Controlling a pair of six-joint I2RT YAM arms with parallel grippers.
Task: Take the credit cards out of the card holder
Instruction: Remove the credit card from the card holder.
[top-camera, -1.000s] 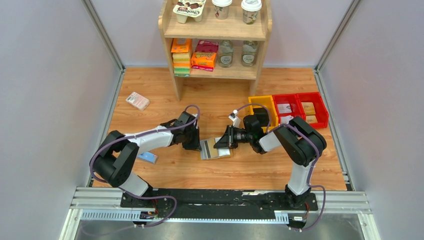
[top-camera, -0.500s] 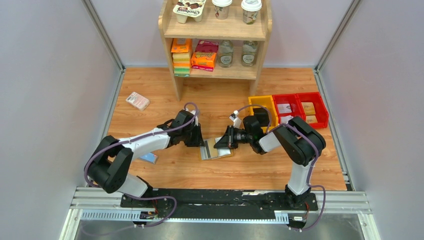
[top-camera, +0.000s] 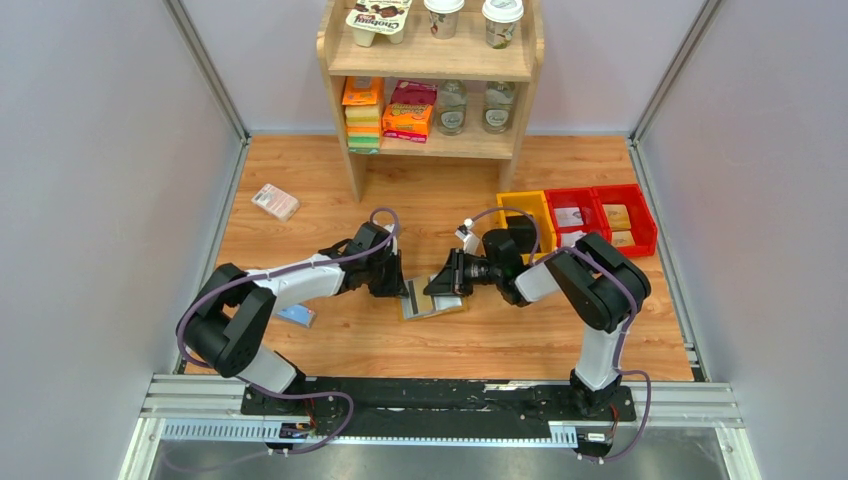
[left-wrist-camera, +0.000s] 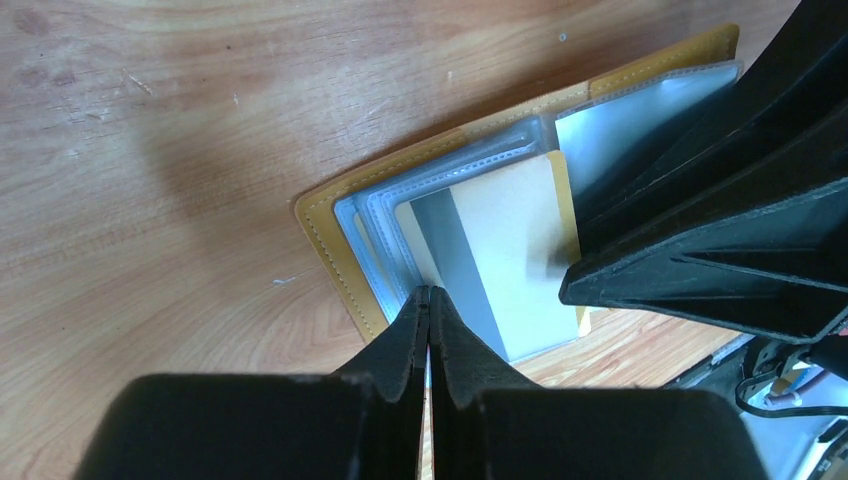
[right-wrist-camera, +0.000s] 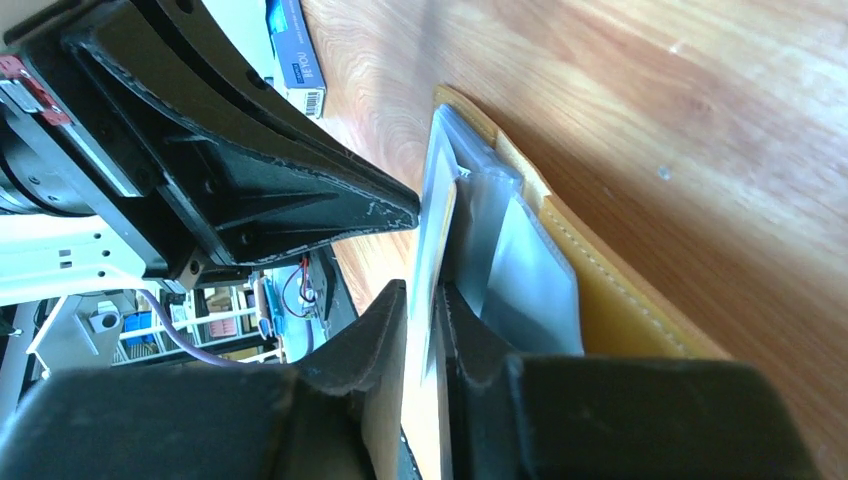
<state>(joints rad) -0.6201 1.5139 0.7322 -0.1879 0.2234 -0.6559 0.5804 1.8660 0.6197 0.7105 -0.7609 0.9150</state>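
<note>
Card holder (left-wrist-camera: 318, 222) open; extraction in hand. My right pincer (right-wrist-camera: 420, 292) is slightly open around the credit card (left-wrist-camera: 500, 230); my left pincer (left-wrist-camera: 428, 295) is closed tight at its edge, hold unclear. Next: slide card clear.

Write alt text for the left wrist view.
Left hand, fingers closed, pinches the edge of a tan plastic card with a grey stripe over the open tan leather card holder with clear sleeves. The black right hand crowds the right side.

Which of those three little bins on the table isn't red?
The leftmost bin, nearest the shelf, is yellow; the middle bin and the rightmost bin are red.
</note>
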